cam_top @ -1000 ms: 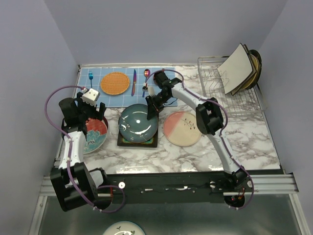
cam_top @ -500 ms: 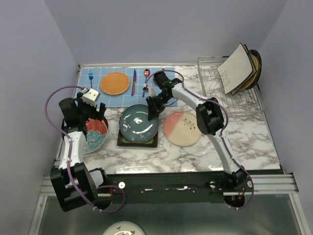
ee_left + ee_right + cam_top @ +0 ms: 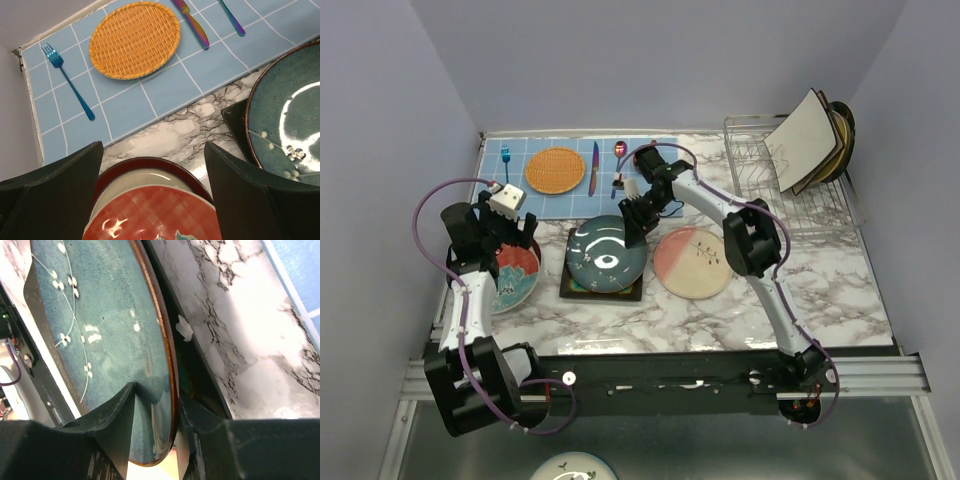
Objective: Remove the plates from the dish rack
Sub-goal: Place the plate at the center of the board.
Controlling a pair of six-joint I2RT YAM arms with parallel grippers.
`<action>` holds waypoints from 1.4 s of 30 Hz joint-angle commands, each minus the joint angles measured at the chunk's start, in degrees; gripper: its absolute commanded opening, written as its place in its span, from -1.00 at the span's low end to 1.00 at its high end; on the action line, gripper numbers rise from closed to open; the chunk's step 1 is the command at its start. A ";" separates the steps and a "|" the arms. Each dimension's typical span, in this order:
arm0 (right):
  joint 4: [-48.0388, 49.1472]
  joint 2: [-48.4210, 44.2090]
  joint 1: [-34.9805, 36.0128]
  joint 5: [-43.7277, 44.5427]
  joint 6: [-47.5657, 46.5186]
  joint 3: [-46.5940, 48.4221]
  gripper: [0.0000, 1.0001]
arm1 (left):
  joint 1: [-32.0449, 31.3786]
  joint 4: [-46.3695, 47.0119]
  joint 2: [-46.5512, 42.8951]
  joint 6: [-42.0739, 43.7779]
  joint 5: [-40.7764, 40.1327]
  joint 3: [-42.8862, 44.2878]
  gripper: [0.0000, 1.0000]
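A teal plate (image 3: 605,252) (image 3: 100,315) lies on a dark square plate (image 3: 582,290) (image 3: 235,115) at mid-table. My right gripper (image 3: 632,228) (image 3: 157,390) straddles its far-right rim, jaws parted, with a sliver of gap at the lower finger. Above a red patterned plate (image 3: 510,275) (image 3: 150,210), stacked on a dark-red-rimmed one at the left, my left gripper (image 3: 510,235) (image 3: 152,150) hovers wide open. A pink and cream plate (image 3: 692,262) lies to the right. The dish rack (image 3: 760,165) at the back right holds several plates (image 3: 810,140) leaning upright.
A blue gridded placemat (image 3: 545,200) at the back left carries an orange woven mat (image 3: 556,170) (image 3: 135,37), a fork (image 3: 67,80), a knife (image 3: 593,168) and a spoon (image 3: 619,160). Walls close in the left, back and right.
The teal plate has settled flatter onto the square plate, shifting slightly right. My right jaws have widened around its rim. The left arm has barely moved.
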 commanded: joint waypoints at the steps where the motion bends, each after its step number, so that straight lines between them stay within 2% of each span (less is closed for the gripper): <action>1: -1.57 -0.14 -0.16 6.56 -2.20 -1.16 -0.10 | -0.11 -0.21 -1.39 1.19 1.52 -0.87 0.82; 5: -1.66 0.04 -0.24 7.53 -1.93 -0.81 0.11 | -0.11 -0.56 -1.66 1.54 1.35 -0.87 0.82; 13: -1.75 -0.67 -0.16 13.24 -1.14 -0.72 0.12 | -0.20 -0.38 -1.66 1.54 1.44 -1.23 0.82; 42: -3.59 -7.25 -0.16 22.02 -2.72 -1.33 0.09 | -0.28 0.58 -3.24 0.76 2.14 -2.81 0.82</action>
